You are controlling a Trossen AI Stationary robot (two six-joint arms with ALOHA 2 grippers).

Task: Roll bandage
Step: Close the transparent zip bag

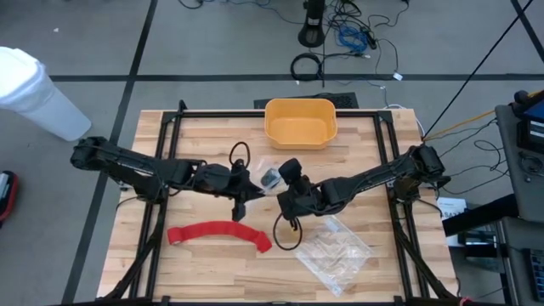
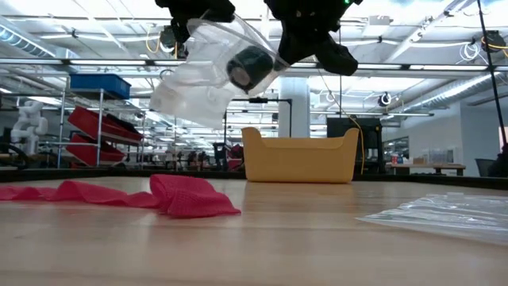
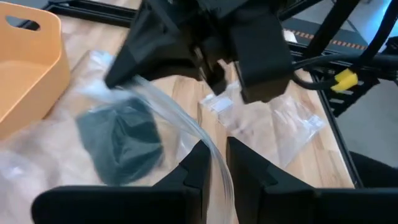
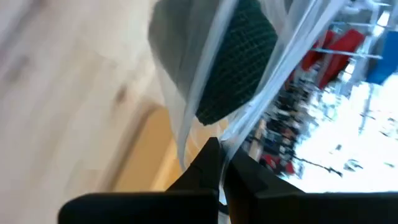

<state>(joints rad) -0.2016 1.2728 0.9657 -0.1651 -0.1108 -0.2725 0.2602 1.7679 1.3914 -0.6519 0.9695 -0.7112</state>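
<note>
Item, bandage (image 1: pixel 219 233): lying loose and unrolled on the wooden table (image 1: pixel 204 272), well in front of the yellow tub (image 1: pixel 300 121) and off to its left. Stretching as a long, gently arched red strip in the high view. Showing in the low view (image 2: pixel 182 199) as a rumpled red mesh band, bunching up into a folded heap at the end nearer the tub. Touching neither gripper.

Item, left gripper (image 3: pixel 214 149): hanging above the table in front of the tub, a little to its left (image 1: pixel 246 183). Surrounding one edge of a clear bag (image 3: pixel 186 124), fingers slightly open with the thin film passing between them.

Item, right gripper (image 4: pixel 221 146) (image 1: pixel 289 174): hanging in front of the tub, close beside the left gripper. Clamping tight on another edge of the same clear bag (image 4: pixel 205 74), fingers pressing together over the film.

Item, clear bag (image 2: pixel 198 79): dangling in the air between the two grippers, higher than the tub's rim in the low view (image 2: pixel 298 155). Holding a dark roll (image 2: pixel 250 67) of mesh-like fabric, sitting inside near the right gripper's side.

Item, second clear bag (image 1: pixel 336 246): lying flat and crinkled on the table, well in front of the tub and slightly to its right, apart from the bandage.

Item, yellow tub: standing upright at the table's far edge, near the middle.
</note>
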